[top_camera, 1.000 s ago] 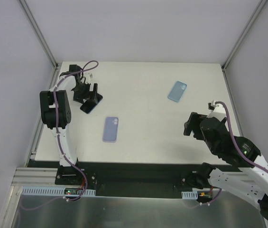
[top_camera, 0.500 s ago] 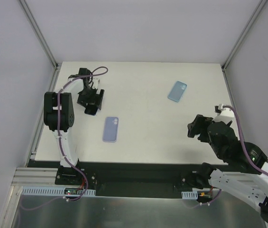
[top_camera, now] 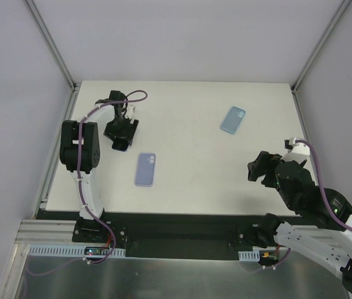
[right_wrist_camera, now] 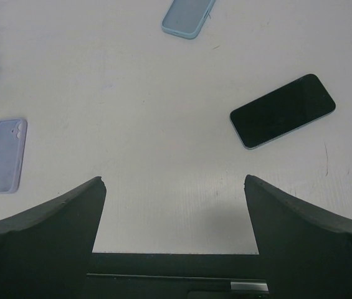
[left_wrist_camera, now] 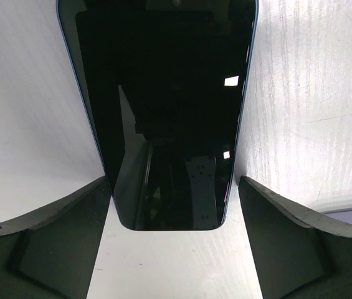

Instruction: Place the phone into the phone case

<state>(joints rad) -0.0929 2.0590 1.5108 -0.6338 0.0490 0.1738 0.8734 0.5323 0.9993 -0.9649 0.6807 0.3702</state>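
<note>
A lavender phone (top_camera: pixel 145 169) case lies at mid-left of the table; it also shows in the right wrist view (right_wrist_camera: pixel 4 156). The light blue phone case (top_camera: pixel 232 119) lies at the back right, and at the top of the right wrist view (right_wrist_camera: pixel 188 15). My left gripper (top_camera: pixel 121 132) is open at the far left. Its fingers (left_wrist_camera: pixel 70 218) flank the near end of a black-screened slab with a dark blue edge (left_wrist_camera: pixel 163 112), which lies flat; a thin gap shows on the right side. My right gripper (right_wrist_camera: pixel 174 180) is open and empty over the table's near right part (top_camera: pixel 258 168).
Another black-fronted slab with a light blue rim (right_wrist_camera: pixel 281 111) lies on the table ahead and right of my right gripper; the right arm hides it in the top view. The table's dark front edge (right_wrist_camera: pixel 176 261) is just below the right fingers. Walls enclose the table.
My left gripper has turned and shifted right, settling low over the dark-edged slab. My right arm has drawn back toward the near right. The lavender case and blue case have not moved.
</note>
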